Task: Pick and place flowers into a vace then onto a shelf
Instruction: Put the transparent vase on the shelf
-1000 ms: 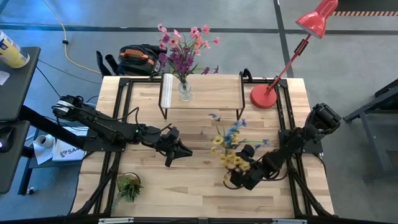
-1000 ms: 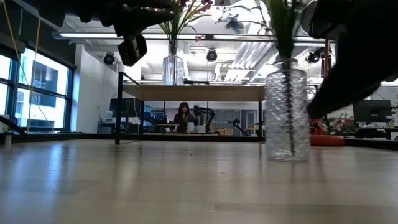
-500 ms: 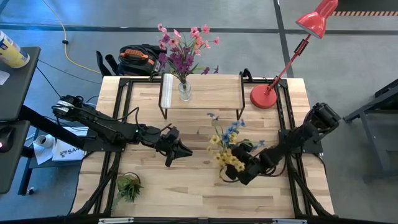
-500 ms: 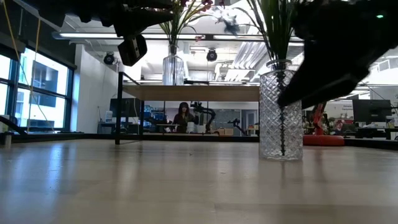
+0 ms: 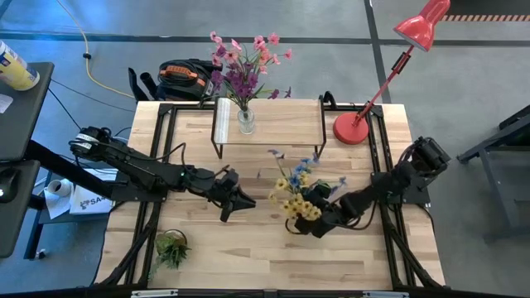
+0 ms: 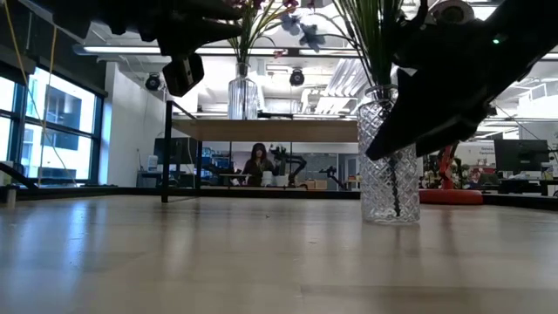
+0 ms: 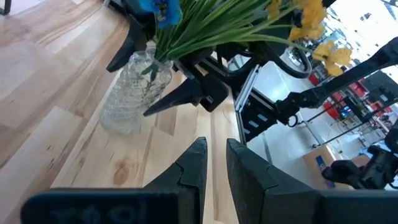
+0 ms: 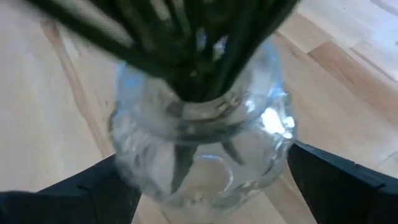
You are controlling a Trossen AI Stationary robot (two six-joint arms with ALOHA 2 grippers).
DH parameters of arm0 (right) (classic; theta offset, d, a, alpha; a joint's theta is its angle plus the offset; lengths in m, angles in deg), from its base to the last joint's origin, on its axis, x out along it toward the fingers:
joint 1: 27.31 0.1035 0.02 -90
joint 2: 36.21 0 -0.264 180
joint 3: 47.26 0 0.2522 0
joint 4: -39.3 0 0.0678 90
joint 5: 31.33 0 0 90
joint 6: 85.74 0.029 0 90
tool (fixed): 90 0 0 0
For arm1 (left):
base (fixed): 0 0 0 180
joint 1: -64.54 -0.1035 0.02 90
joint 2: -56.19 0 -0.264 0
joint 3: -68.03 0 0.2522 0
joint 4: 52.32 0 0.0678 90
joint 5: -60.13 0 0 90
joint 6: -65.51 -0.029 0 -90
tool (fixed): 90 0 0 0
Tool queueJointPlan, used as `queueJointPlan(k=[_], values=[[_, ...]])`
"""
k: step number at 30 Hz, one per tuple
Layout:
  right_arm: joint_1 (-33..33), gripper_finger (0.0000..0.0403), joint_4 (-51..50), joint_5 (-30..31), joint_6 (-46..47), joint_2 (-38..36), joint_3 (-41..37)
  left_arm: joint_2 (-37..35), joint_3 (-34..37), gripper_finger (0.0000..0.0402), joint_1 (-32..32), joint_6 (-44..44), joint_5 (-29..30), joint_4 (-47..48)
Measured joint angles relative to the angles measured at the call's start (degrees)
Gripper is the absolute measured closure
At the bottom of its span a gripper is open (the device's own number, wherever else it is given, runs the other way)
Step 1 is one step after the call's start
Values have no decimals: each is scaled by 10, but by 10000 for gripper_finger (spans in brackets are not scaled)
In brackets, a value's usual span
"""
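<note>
The blue and yellow flowers stand with their stems in a clear cut-glass vase at mid-table, right of centre. My right gripper is shut on this vase. The pink and purple flowers stand in a second glass vase on the left part of the shelf by the far edge. My left gripper hovers shut above the table, left of the blue and yellow bunch, and touches nothing. My right gripper pinches the vase's rounded body below the neck, with one finger on each side. The fingers come slanting down from the table's right side. The vase stands upright; I cannot tell whether its base rests on the table or hangs just above it.
A red desk lamp stands right of the shelf at the far right corner. A small green plant tuft lies near the near left corner. A dark backpack sits beyond the far edge. Bare wood lies between the vase and the shelf.
My right gripper has carried the vase with the blue and yellow flowers toward the table's left and slightly toward the far edge, keeping it upright. The left arm has kept still.
</note>
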Motion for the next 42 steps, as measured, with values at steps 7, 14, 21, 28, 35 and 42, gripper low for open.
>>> queueJointPlan(k=[7, 14, 21, 28, 35, 42], values=[[-12, 40, 0, 23, -27, 0, 0, 0, 0, 307, 0, 0, 12, 11], [-13, 41, -1, 54, -40, 0, 0, 0, 0, 307, 0, 2, 13, 13], [-16, 54, 80, 28, -4, 0, -57, 0, 0, 307, 0, 15, 13, 27], [-14, 82, 129, 66, 5, 1, -92, 0, 0, 307, 0, 37, 13, 49], [-23, 83, 131, 102, -71, 1, -92, 0, 0, 307, 0, 54, 13, 56], [-45, 84, 139, 99, -90, 1, -92, 0, 0, 307, 0, 54, 27, 77]])
